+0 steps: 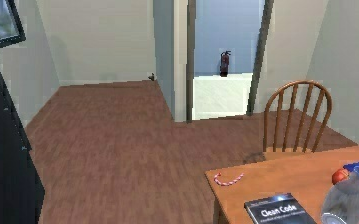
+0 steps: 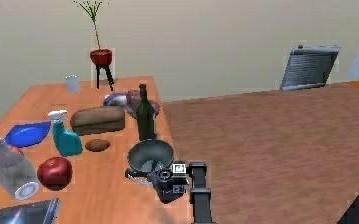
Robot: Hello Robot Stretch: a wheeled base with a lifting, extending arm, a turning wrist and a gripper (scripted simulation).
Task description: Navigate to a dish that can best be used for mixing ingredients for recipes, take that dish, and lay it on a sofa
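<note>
1. Plainly judges the grasp to be the step in hand: finds the mixing dish, a grey bowl point(image 2: 149, 155), upright on the wooden table point(image 2: 92, 185), near the edge closest to the arm.
2. Places the claw point(image 2: 159, 181) at the end of the dark arm point(image 2: 200, 195), hard by the bowl's lower right rim in the arm side view; cannot tell touching from just beside, or over from in front.
3. Cannot tell how the claw's fingers stand, nor whether holding anything, with the bowl resting on the table right at the near end.
4. Reads the bowl as lying up and left of the claw, a shade farther out along the reach; round, so offers no long axis to line up with, only a rim.
5. Notes a crowded neighbourhood: dark bottle point(image 2: 145, 112) directly beyond the bowl, bread loaf point(image 2: 97, 120) and a small brown lump point(image 2: 98, 145) to its left, red apple point(image 2: 54, 172) farther left near the table's near edge.
6. Spots white lettering on a dark book point(image 1: 280, 210) at the table corner in the forward view; leaves it unread. Makes out no label on the bottle.
</note>
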